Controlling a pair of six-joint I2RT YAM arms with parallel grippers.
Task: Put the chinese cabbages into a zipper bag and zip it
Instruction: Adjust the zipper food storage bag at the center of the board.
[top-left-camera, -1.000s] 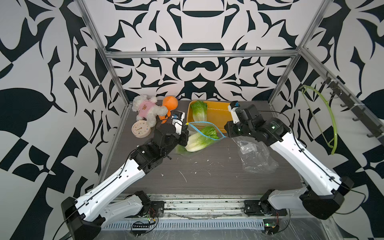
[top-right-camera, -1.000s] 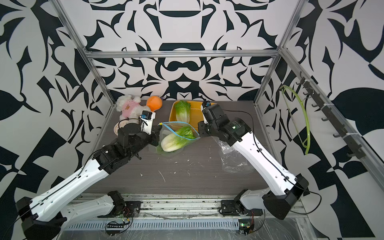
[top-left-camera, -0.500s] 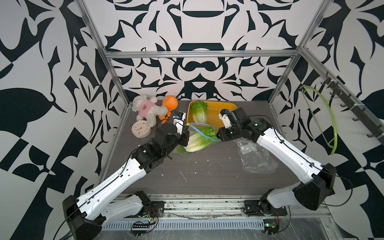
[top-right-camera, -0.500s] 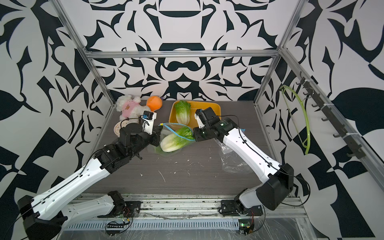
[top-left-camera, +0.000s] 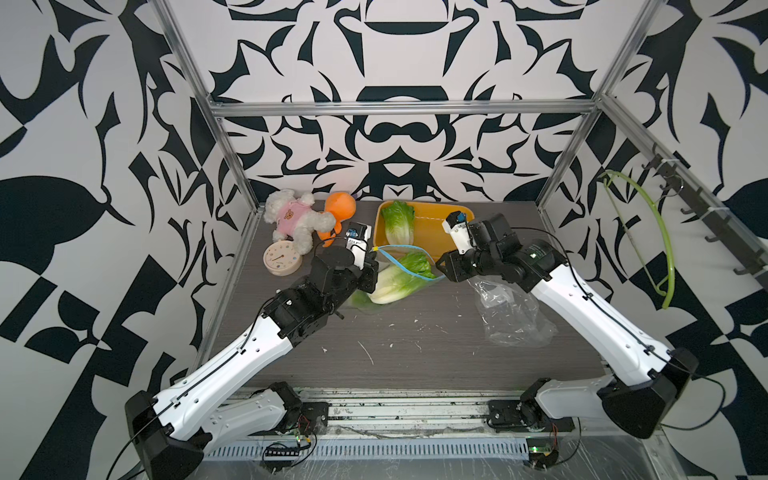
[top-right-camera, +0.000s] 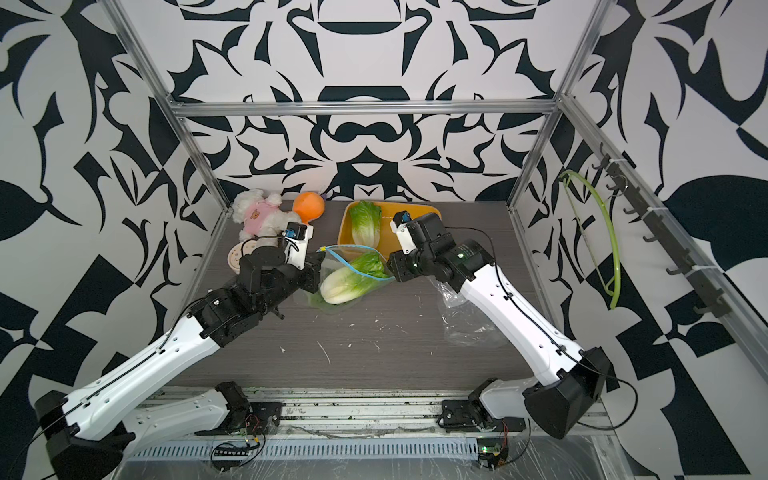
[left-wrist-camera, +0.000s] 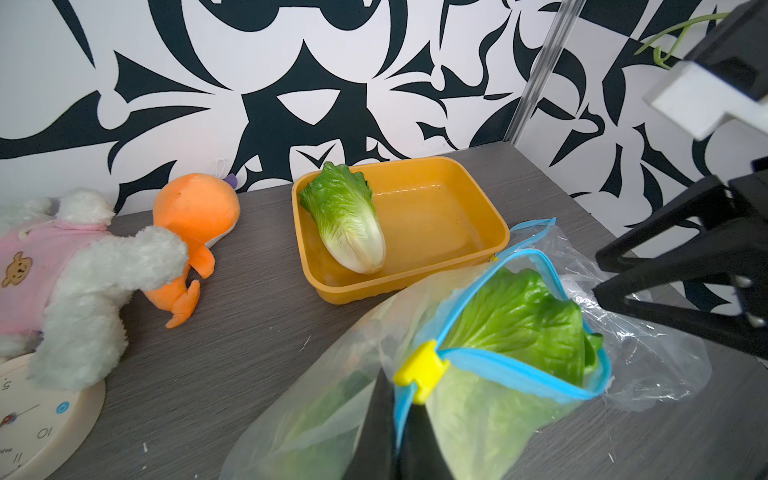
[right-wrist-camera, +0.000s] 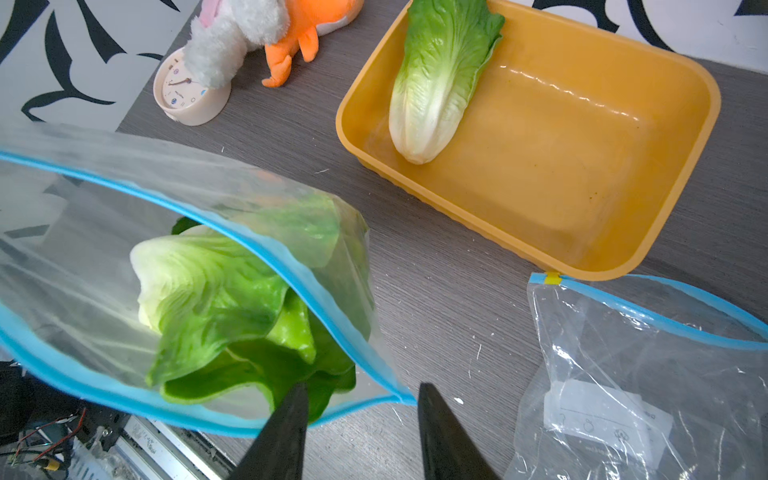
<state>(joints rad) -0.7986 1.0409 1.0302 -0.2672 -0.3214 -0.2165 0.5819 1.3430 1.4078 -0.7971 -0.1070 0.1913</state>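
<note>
Both top views: a dark table with two arms reaching in. Just past centre toward 12 o'clock lies a clear bag (top-left-camera: 388, 257) with a blue zip rim. Its mouth gapes, and the bagged cabbages (top-left-camera: 395, 286) inside seem to number two. The left gripper (top-left-camera: 372, 266) meets the rim from 9 o'clock and the right gripper (top-left-camera: 439, 266) from 3 o'clock. At 12 o'clock a yellow tray (top-left-camera: 444, 206) holds the last cabbage (top-left-camera: 398, 222). A spare bag (top-left-camera: 513, 316) lies crumpled at 3 o'clock, and toys (top-left-camera: 299, 220) sit at 10 o'clock.

Left wrist view: its fingers (left-wrist-camera: 374, 428) are pressed together on the bag's zip strip, right beside the yellow slider (left-wrist-camera: 422, 368).

Right wrist view: its fingers (right-wrist-camera: 286, 424) stand apart with the bag's rim corner between them, clamped on nothing.

The last cabbage looks light, firm at its pale base and soft in its crinkly leaves, so it is best gripped across the pale lower half. The bag film looks thin, slippery and floppy, so hold it by the stiffer zip strip.
</note>
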